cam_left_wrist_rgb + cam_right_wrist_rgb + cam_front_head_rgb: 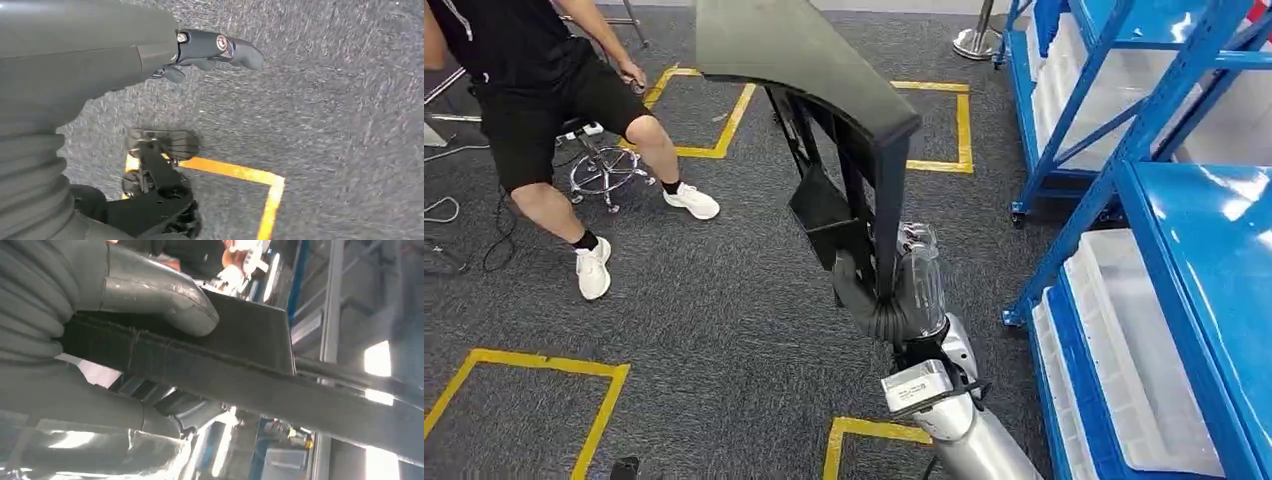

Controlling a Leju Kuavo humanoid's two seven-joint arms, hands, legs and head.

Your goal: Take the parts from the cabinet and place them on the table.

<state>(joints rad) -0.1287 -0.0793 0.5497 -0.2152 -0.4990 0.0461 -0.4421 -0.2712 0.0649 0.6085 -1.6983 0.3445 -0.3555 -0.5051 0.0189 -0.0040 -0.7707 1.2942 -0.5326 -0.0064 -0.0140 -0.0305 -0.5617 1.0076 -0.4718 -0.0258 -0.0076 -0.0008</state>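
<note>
Part (809, 60), large and dark, a curved panel with a ribbed frame on its underside, held up in the air over the grey carpet (724, 310), clear of any support. Right hand (894, 295) clamps its lower edge; in the right wrist view the thick thumb (160, 295) lies across the flat face of the panel with the fingers under it, grip closed on the rim.

Left hand (210, 50) hangs toward the floor, holding nothing; fingers look loosely extended and apart in the left wrist view.

Blue shelving (1124, 150) stands along the right, with white bins (1144, 340) on its lower levels, the nearest upright just beside the raised arm. Yellow tape squares (944, 110) mark the carpet. A person in black shorts and white shoes (544, 110) sits on a wheeled stool (604, 170) at the far left, well apart from the part.

Progress, as judged: part is out of storage and in carry; no table in sight, so the transport and the set-down are left. Long panel gripped at one end, likely to swing near the shelf uprights.
</note>
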